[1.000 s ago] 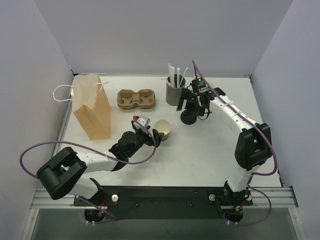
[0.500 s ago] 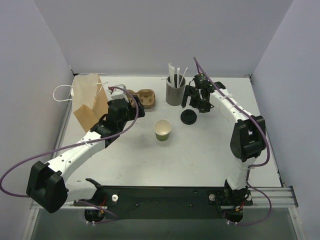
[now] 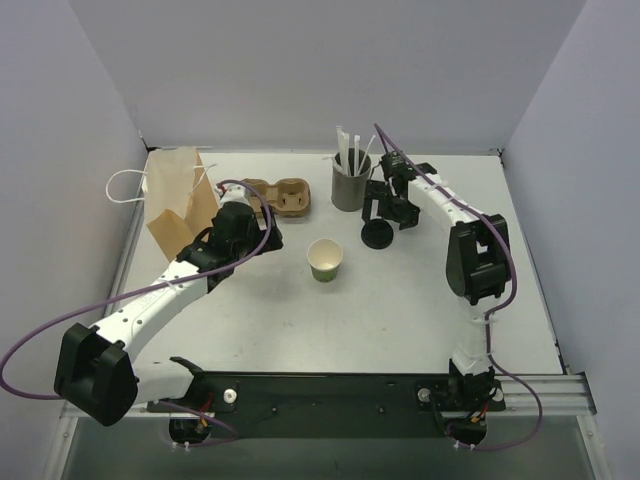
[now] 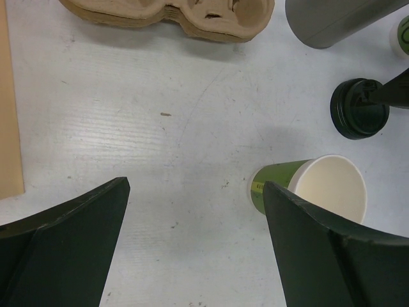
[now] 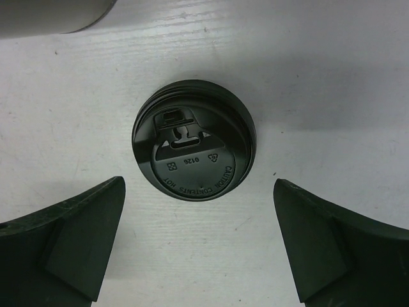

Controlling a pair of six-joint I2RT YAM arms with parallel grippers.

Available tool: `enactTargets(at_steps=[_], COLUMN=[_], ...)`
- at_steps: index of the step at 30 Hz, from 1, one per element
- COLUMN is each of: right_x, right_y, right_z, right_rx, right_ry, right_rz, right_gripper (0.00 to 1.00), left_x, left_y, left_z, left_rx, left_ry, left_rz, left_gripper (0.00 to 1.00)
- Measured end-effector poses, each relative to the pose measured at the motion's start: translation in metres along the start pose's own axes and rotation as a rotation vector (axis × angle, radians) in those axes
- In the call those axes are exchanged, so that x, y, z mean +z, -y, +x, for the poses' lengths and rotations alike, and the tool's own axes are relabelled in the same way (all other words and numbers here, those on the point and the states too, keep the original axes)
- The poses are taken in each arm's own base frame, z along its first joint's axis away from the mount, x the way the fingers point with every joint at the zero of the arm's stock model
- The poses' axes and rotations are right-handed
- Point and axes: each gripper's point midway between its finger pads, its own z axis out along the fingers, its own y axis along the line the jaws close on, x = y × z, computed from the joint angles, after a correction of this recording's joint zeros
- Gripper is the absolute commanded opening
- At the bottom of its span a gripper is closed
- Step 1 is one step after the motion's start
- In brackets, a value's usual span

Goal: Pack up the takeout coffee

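Observation:
The takeout coffee's round black lid [image 5: 192, 147] lies by itself on the table; no green wall shows under it. It lies just in front of the grey straw holder [image 3: 350, 187] and also shows in the left wrist view [image 4: 358, 109]. My right gripper [image 3: 387, 212] hovers right above it, open, with the lid between and ahead of the fingertips [image 5: 199, 184]. My left gripper [image 3: 248, 228] is open and empty [image 4: 195, 192] over bare table. The lidless green cup [image 3: 325, 260] with its cream inside lies by its right finger [image 4: 319, 192].
A brown paper bag [image 3: 185, 215] with white handles stands at the left, its edge in the left wrist view [image 4: 9, 96]. A cardboard cup carrier [image 3: 275, 197] [image 4: 172, 13] lies behind the left gripper. The straw holder holds several white straws.
My left arm has swung from beside the lidless cup up and left, towards the bag and carrier. My right gripper has stayed by the black lid while its elbow folded back.

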Motion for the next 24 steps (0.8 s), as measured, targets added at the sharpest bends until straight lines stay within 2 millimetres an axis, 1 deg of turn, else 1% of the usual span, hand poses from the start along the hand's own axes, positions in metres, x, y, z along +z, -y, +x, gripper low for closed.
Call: enactTargets(at_steps=[5, 10, 14, 17, 24], right_x=[0.016, 0.023, 0.024, 0.024, 0.027], right_y=[0.001, -0.001, -0.001, 0.000, 0.000], right_z=[0.009, 0.016, 0.016, 0.016, 0.013], right_rx=[-0.030, -0.054, -0.064, -0.067, -0.078], right_ry=[-0.031, -0.038, -0.031, -0.027, -0.015], right_rz=[0.029, 0.060, 0.082, 0.093, 0.111], right_gripper=[0.95, 0.90, 0.87, 0.82, 0.79], left_x=[-0.001, 0.000, 0.001, 0.002, 0.002], left_y=[0.002, 0.003, 0.003, 0.004, 0.005], left_z=[0.002, 0.004, 0.005, 0.007, 0.009], left_rx=[0.001, 0.002, 0.002, 0.003, 0.004], left_ry=[-0.013, -0.019, -0.026, -0.033, -0.042], left_rz=[0.013, 0.019, 0.020, 0.023, 0.029], left_gripper=[0.97, 0.97, 0.97, 0.97, 0.98])
